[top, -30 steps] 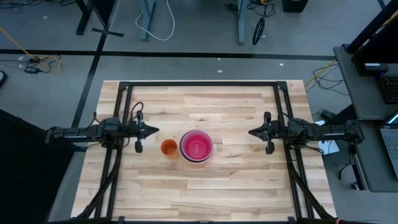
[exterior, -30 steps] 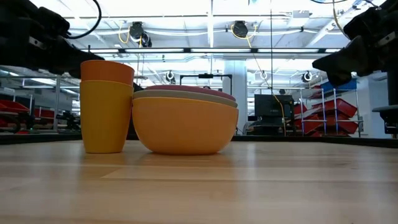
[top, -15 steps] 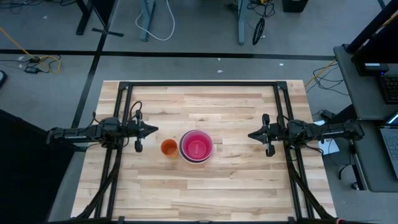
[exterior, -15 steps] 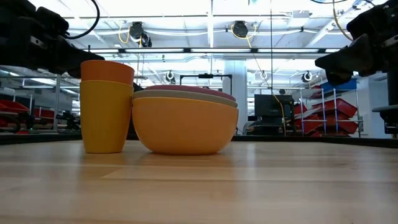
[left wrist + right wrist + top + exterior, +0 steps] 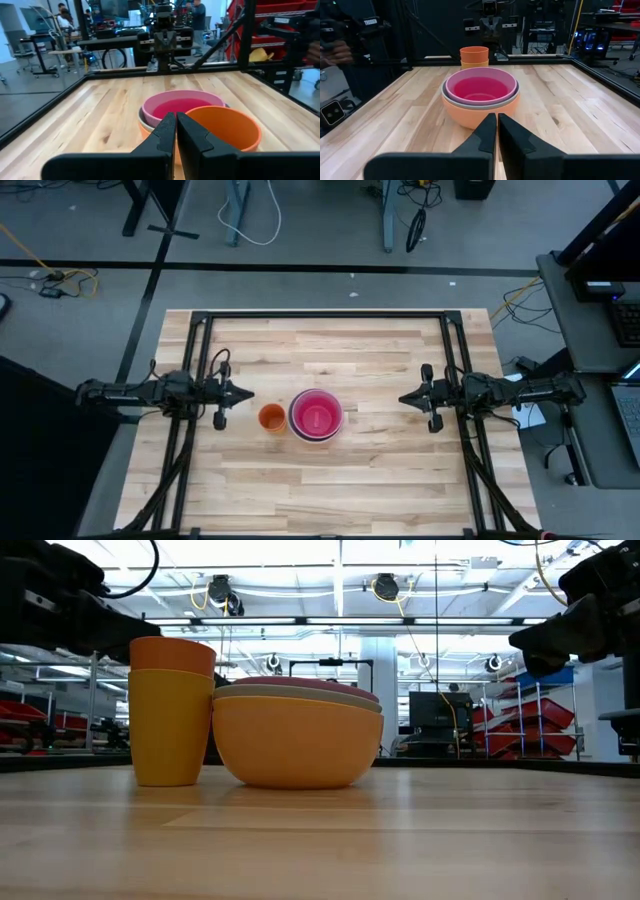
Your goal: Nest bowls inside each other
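Observation:
The bowls (image 5: 316,416) sit nested in one stack at the table's middle. An orange bowl (image 5: 296,745) is at the bottom, resting on the wood, with a grey and a pink rim above it and a magenta bowl (image 5: 480,89) innermost. My left gripper (image 5: 248,393) hovers shut to the left of the stack, pointing level at it from just left of two stacked cups (image 5: 271,417). My right gripper (image 5: 402,397) hovers shut to the stack's right, also pointing level at it. In the wrist views, the left gripper (image 5: 176,116) and the right gripper (image 5: 497,116) each show their fingertips together with nothing between them.
An orange cup stands inside an amber cup (image 5: 170,720), right against the stack's left side. A black frame (image 5: 320,315) runs along the table's far edge and down both sides under the arms. Bare wood (image 5: 380,480) lies toward the near edge.
My left gripper has swung a little toward the table's near edge and stays shut. The bowls and cups have not moved.

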Robot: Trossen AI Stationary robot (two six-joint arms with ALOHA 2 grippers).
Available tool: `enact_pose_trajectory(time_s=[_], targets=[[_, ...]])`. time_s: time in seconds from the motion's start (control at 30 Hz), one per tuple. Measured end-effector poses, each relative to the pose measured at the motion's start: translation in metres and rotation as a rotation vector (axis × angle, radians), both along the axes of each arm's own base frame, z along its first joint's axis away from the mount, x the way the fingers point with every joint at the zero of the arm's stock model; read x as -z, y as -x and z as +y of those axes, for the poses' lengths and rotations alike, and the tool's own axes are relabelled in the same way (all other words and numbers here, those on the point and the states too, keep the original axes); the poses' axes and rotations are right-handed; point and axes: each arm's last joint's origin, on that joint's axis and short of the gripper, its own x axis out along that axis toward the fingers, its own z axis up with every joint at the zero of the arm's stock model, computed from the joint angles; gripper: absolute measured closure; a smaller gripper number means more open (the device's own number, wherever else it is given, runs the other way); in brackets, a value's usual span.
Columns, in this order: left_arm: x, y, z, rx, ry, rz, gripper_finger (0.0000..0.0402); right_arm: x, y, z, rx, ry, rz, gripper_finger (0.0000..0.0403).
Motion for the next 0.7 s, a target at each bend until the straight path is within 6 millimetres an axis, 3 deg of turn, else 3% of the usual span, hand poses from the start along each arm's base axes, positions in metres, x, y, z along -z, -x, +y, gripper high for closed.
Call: enact_pose_trajectory(time_s=[0.7], targets=[[0.0,0.0002,-0.003,0.027,0.024,0.001,0.0401,-0.0001,0.0,-0.0001,0.0,0.005,0.0,0.0403]])
